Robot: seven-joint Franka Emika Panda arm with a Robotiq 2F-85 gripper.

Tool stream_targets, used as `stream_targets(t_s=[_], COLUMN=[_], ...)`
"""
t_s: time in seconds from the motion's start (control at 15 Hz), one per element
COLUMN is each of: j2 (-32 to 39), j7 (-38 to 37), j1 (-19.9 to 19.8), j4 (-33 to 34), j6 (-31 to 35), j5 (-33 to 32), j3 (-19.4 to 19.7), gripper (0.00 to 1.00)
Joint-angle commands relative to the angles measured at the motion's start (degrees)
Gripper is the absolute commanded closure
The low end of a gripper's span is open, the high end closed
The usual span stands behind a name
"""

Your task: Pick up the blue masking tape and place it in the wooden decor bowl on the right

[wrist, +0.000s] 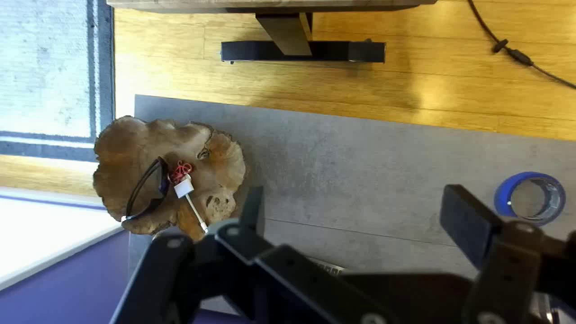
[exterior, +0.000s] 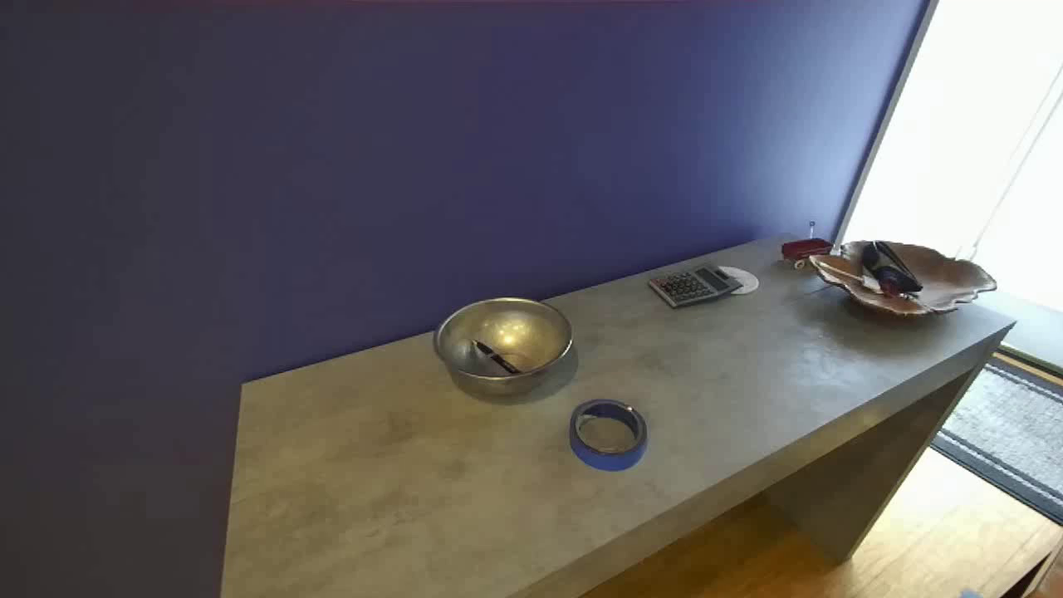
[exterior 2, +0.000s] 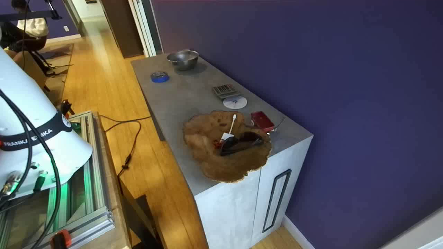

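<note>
in an exterior view, pale capitals on the black band (exterior 2: 52, 125) of the white arm (exterior 2: 24, 93) read "franka emika" (cables (exterior 2: 57, 186) cross the letters and hide part of them). a round pale emblem (exterior 2: 66, 120) stands at one end of the same band, too small to make out. on the calculator (exterior: 696, 284) the keys (exterior: 685, 288) bear marks, and the disc (exterior 2: 235, 102) has a small print at its centre; both are too blurred to read.
</note>
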State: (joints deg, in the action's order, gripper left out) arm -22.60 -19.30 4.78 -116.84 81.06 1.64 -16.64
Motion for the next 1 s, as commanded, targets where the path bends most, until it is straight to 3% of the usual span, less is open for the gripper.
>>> stream_targets(t_s=[0.0,0.4,0.6,0.93], j2=[0.19,0.19,1.84,8.99], j7=[-0.35,-0.35,-5.39,-22.44], j1=[1.09,1.09,3.28,9.19], j4=[0.14,0.15,-1.09,-1.77], j6=[-0.09,-0.08,0.93,7.36], j5=[-0.28,-0.28,1.09,8.25], j3=[0.84,0.84,-3.04,-11.85], gripper=[0.0,0.0,0.0,0.0])
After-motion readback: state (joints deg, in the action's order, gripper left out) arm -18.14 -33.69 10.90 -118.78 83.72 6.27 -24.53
